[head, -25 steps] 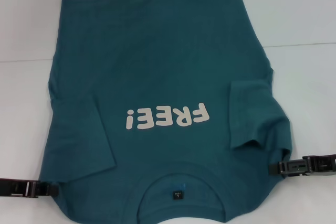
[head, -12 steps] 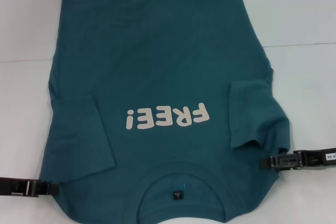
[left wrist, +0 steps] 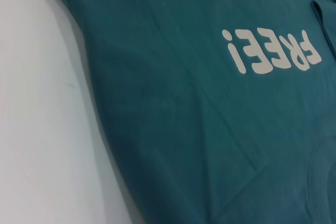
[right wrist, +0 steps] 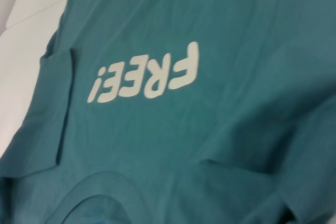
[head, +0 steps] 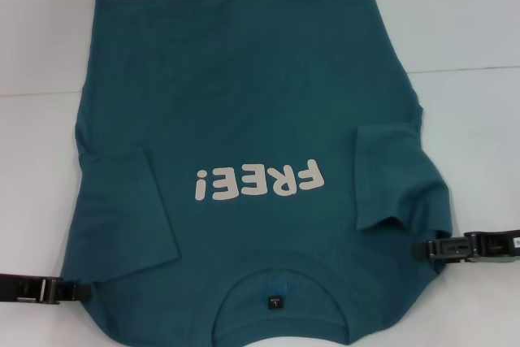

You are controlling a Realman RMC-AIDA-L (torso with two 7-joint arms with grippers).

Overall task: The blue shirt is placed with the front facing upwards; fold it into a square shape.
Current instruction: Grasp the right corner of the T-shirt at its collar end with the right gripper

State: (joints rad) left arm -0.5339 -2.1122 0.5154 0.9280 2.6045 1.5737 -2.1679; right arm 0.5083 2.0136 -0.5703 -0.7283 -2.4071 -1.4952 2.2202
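While the blue shirt (head: 260,160) lies face up across the white bench (head: 471,22), its pale "FREE!" print (head: 258,182) reads upside down from the head view, with the collar (head: 276,294) at the near edge and the hem at the far side. Both sleeves are already turned in over the body: the left sleeve (head: 130,217) lies flat beside the print, and the right sleeve (head: 398,176) sits a little rumpled, with a raised fold near its cuff. The folding seems partly done, with the lengthwise folds yet to come.

At the near left corner, the left pincer (head: 77,291) lies low on the bench, its tip touching the shirt's side edge near the shoulder. The right pincer (head: 422,249) reaches the opposite edge just below the folded right sleeve. Whether either one is parted or closed on cloth I cannot tell; both wrist views show only fabric and print.

The risk from here is uneven grip. If one pincer catches only the top layer, or none, lifting would drag the shirt askew and undo a tucked sleeve. The loose right sleeve looks most likely to slip out, spoiling the square.
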